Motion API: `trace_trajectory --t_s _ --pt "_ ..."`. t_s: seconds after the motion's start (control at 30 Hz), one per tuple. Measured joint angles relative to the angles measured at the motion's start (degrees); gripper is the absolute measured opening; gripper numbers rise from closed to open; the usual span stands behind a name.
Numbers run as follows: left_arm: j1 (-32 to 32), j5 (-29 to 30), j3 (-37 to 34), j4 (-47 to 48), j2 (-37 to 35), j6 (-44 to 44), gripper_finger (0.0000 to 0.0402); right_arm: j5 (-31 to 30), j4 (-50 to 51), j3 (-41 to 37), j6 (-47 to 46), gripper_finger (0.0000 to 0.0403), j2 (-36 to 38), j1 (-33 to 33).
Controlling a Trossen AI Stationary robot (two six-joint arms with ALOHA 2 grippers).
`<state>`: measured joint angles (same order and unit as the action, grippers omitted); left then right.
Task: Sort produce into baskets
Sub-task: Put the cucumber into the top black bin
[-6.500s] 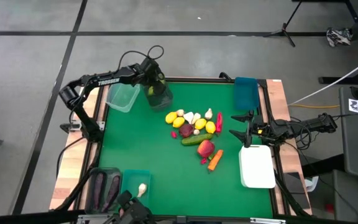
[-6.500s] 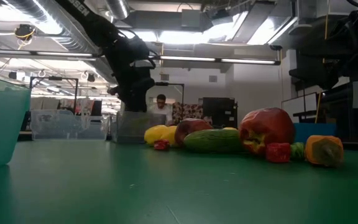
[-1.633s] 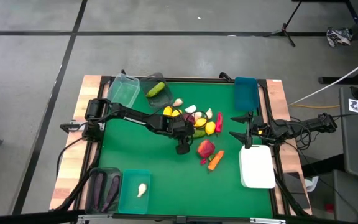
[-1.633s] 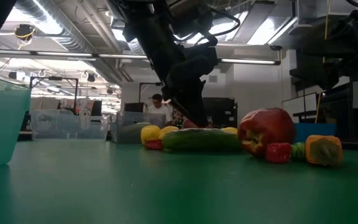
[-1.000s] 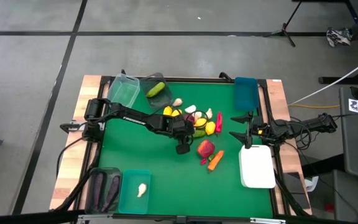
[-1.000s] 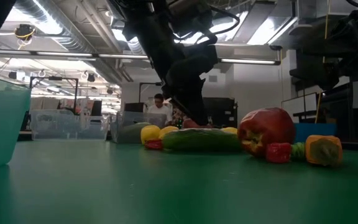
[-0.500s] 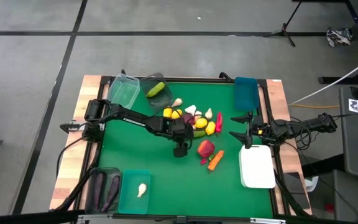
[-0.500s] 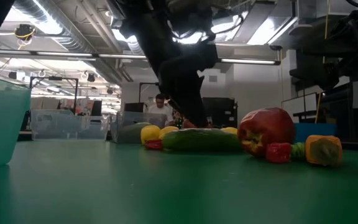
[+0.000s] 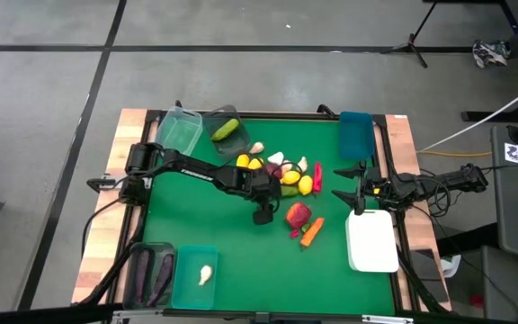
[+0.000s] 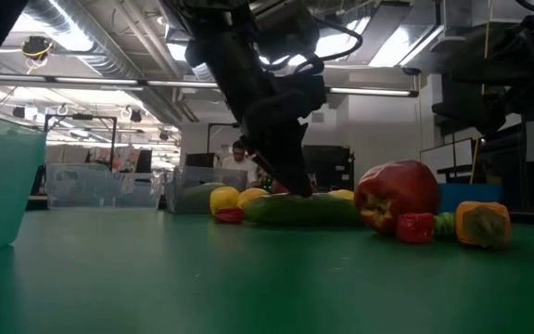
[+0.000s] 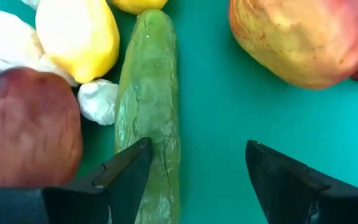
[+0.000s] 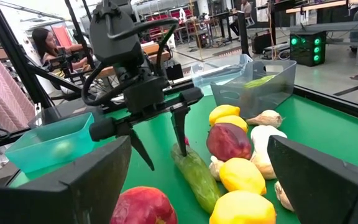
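My left gripper (image 11: pixel 194 165) is hanging low over the produce pile in the middle of the green table (image 9: pixel 223 243), its fingers spread apart and gripping nothing. In the left wrist view one finger (image 11: pixel 126 171) is lying over the edge of the green cucumber (image 11: pixel 149 112) while the other is standing over bare mat, so I am not yet straddling it squarely; I judge I am lining up for a pick, and the jaws need shifting across the cucumber before they close.

The cucumber is lying flat on the mat at the near edge of the pile, which makes it the easiest piece to reach. A yellow lemon (image 11: pixel 78 36), a small white garlic bulb (image 11: pixel 98 101) and a dark red round fruit (image 11: pixel 27 121) are crowding just beside it on one side, with a big red-and-yellow fruit (image 11: pixel 297 37) apart on the other, so a clumsy close could nudge the neighbours.

Another cucumber (image 9: pixel 225 130) is already sitting in the smoky grey tub (image 9: pixel 214 116) at the far edge, beside the clear tub (image 9: pixel 178 135), which I take to be where this one belongs. My right gripper (image 9: pixel 349 184) is waiting wide open near the right edge, between the blue tub (image 9: pixel 355 135) and the white tray (image 9: pixel 371 241).
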<state>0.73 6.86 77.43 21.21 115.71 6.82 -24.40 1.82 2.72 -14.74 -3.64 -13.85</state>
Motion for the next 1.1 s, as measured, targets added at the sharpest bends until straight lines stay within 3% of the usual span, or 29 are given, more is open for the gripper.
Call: trace_trajectory --t_s 0.73,0.87,1.1 --pt "0.0 0.1 -0.1 -0.6 0.7 0.7 0.0250 0.0 0.0 0.0 0.0 0.0376 0.0 0.0" --pt "0.0 0.1 -0.1 -0.6 0.7 2.1 0.0220 0.0 0.0 0.0 -0.3 0.0376 0.0 0.0" --pt "0.0 -0.9 -0.7 0.9 1.6 3.4 0.0135 0.0 0.1 0.0 -0.4 0.0376 0.0 0.0"
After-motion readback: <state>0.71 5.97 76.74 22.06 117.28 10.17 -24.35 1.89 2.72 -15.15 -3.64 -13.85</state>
